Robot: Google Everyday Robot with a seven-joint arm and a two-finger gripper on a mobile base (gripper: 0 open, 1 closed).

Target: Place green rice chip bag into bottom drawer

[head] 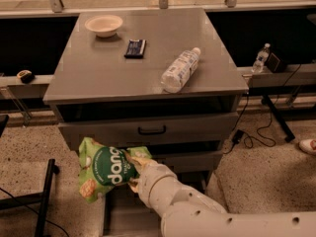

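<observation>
On my feed, far left, a small dark object (24, 75) sits on the low ledge beside the bench (98, 73); I can't make out what it is. Below it, a black stand leg (45, 194) stands on the speckled floor.

On the bench top, a shallow cream bowl (103, 24) sits near the back left corner. Just right of it and a little nearer to me lies a flat dark packet (135, 48). Further right, a clear plastic water bottle (180, 69) lies on its side with its cap pointing toward the back right and its base near the front edge.

Under the top, the upper drawer (197, 128) shows a black handle and looks slightly pulled out. The one below it (192, 160) is partly hidden behind the arm.

The green rice chip bag (106, 168) hangs in the air in front of the left part of the drawers, below the upper drawer's front, its dark green logo facing me. The gripper (133, 174) is at the bag's right edge, with its fingers (140, 162) clamped on the crinkled foil. The white arm (197, 214) runs from there to the bottom right corner.

Beneath the bag and wrist, the bottom drawer (121, 216) shows as an open grey box. The bag is above its left side, not inside it.

On the right ledge a small upright water bottle (260, 58) stands just beside a dark box (273, 62). Cables (256, 132) trail on the floor, and a shoe (308, 146) shows at the right edge.
</observation>
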